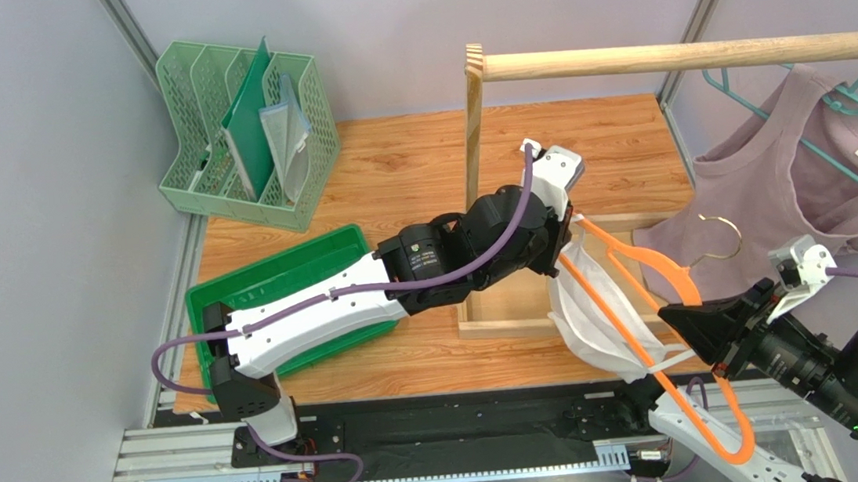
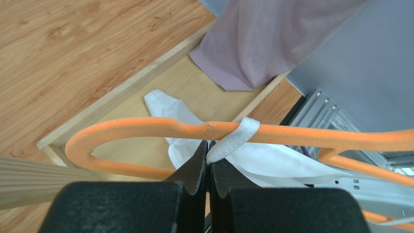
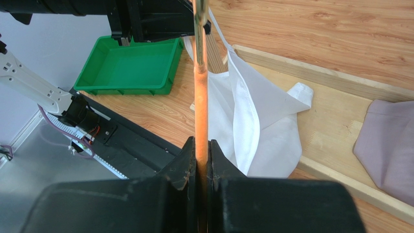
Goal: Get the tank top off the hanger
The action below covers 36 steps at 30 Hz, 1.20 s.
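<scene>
An orange hanger (image 1: 639,280) carries a white tank top (image 1: 586,314) that droops over the wooden rack base. My right gripper (image 1: 692,340) is shut on the hanger's bar (image 3: 200,97), holding it up at the near right, and the tank top (image 3: 262,121) hangs beside it. In the left wrist view a white strap (image 2: 233,141) loops over the orange hanger (image 2: 146,127). My left gripper (image 2: 209,145) is shut on that strap just under the bar. From above, the left gripper (image 1: 569,233) sits at the hanger's far shoulder.
A wooden clothes rack with a top rod (image 1: 676,54) and a base frame (image 1: 499,305) stands mid-table. A mauve garment (image 1: 793,159) hangs on a teal hanger at the right. A green tray (image 1: 272,282) and a mint file organizer (image 1: 246,129) stand at the left.
</scene>
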Each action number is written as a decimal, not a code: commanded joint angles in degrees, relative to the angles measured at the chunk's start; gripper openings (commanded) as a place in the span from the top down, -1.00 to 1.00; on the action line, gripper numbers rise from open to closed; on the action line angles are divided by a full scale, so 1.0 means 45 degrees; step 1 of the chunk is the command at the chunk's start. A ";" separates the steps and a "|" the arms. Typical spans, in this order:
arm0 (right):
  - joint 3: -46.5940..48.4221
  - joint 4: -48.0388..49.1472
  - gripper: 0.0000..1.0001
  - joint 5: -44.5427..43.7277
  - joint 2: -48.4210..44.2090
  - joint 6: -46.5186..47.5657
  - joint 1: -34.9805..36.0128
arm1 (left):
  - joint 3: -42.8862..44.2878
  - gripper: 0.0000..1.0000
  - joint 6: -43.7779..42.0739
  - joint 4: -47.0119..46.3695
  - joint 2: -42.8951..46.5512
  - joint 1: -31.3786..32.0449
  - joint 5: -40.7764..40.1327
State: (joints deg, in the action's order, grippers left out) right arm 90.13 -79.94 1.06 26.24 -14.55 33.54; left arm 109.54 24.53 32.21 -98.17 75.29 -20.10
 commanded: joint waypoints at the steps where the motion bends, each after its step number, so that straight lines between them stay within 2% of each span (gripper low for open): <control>1: -0.0320 -0.2665 1.00 -0.0138 -0.0478 -0.0126 -0.0051 | 0.0151 1.00 -0.0238 0.0031 0.0819 -0.0090 0.0852; 6: -0.0458 -0.2860 1.00 0.0037 -0.0616 -0.0439 -0.0051 | -0.0103 1.00 -0.0276 -0.0418 0.1268 -0.0109 0.1458; 10: -0.0477 -0.3172 1.00 0.0233 -0.0811 -0.0673 -0.0051 | 0.0597 1.00 -0.0452 -0.0224 0.1211 -0.0265 0.1575; 14: -0.0477 -0.3446 1.00 0.0447 -0.1201 -0.1044 -0.0051 | 0.1380 1.00 -0.0161 0.0342 0.1054 -0.0908 0.1731; 19: -0.0965 -0.3446 1.00 0.1189 -0.1924 -0.1377 -0.0051 | 0.1479 1.00 0.0524 0.0441 0.1074 -0.1807 0.2219; 24: -0.0888 -0.3446 1.00 0.1112 -0.2334 -0.1494 -0.0031 | 0.1382 1.00 0.0446 0.0617 0.1190 -0.1886 0.1556; 36: 0.0284 -0.3368 1.00 -0.1444 -0.2940 -0.3171 0.0124 | 0.0465 1.00 0.0603 0.0558 0.1425 -0.1926 0.1107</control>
State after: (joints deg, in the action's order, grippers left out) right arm 89.30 -80.05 0.19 14.59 -23.92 33.56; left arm 112.99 26.33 35.40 -94.32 66.74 -13.85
